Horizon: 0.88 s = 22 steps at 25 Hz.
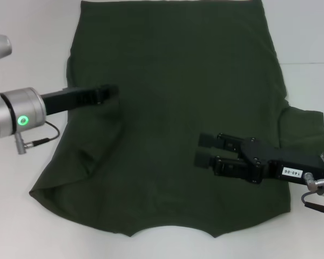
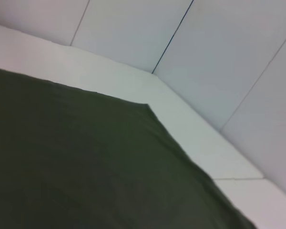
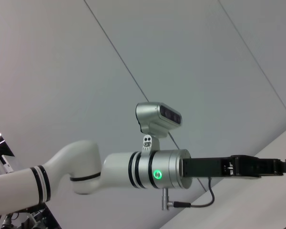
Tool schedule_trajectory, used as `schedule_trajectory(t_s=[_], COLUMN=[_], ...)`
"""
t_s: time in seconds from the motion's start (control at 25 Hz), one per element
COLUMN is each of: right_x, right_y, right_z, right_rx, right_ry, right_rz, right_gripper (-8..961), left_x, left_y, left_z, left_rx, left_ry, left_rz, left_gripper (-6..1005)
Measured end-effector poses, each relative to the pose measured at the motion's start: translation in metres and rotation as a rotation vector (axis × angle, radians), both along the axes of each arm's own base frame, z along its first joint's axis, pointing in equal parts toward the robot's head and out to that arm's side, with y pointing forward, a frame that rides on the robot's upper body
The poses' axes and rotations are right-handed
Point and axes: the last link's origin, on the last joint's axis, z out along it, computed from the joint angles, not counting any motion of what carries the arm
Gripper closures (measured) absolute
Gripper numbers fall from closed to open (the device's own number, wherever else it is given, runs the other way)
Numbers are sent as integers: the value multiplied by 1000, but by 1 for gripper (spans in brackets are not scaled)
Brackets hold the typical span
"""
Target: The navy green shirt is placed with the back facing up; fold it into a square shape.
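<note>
White bench (image 1: 32,226) fills the head view, and a big green shirt (image 1: 173,108) lies spread out flat on it. The shirt takes up most of the middle. Its straight edge is at the far side. Its curved neck edge is at the near side, close to the robot.

On the left, the left gripper (image 1: 109,93) reaches in over the shirt's left side. Its arm has a silver ring with a small green light (image 1: 24,120). The tip of the gripper is right at a soft fold of cloth, where the left side of the shirt is bunched up a little. You cannot tell if its jaws are wide or closed, because the tip is dark against the dark cloth. The left wrist view shows only shirt (image 2: 86,167) on the bench (image 2: 200,143) and pale wall panels (image 2: 229,57) behind it.

On the right, the right gripper (image 1: 204,150) is over the right half of the shirt, pointing toward the middle. Its jaws are apart, with a wide gap between them, and they hold nothing. A white label (image 1: 291,173) sits on its black body. Past it, a sleeve (image 1: 308,129) sticks out on the right side of the shirt.

The right wrist view looks across at the left arm (image 3: 152,171), with its green light, in front of a gray wall (image 3: 86,71).
</note>
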Motion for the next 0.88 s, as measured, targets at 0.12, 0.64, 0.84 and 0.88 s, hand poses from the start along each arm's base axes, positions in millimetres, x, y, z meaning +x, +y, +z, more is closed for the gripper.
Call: schedule_trajectory(t_s=[0.12,0.64,0.84,0.88], right_x=[0,13,17,17], right_y=[0,7,23,26], right_z=[-1,26,49,53], right_rx=[-3,4,14,18], right_ry=[1,31,69,75], right_rz=[-2,-96,-192,-212], right_gripper=[104,104,105,105], left_x=[-1,-45,-57,-58], left_y=[-2,-28,-37,-40], left_z=[-5,16,16,13], left_rx=[-8,82,90,83], left_ry=[-46,32,50,55], left_rz=[19,38,51,50], left_gripper=[818,366,290,290])
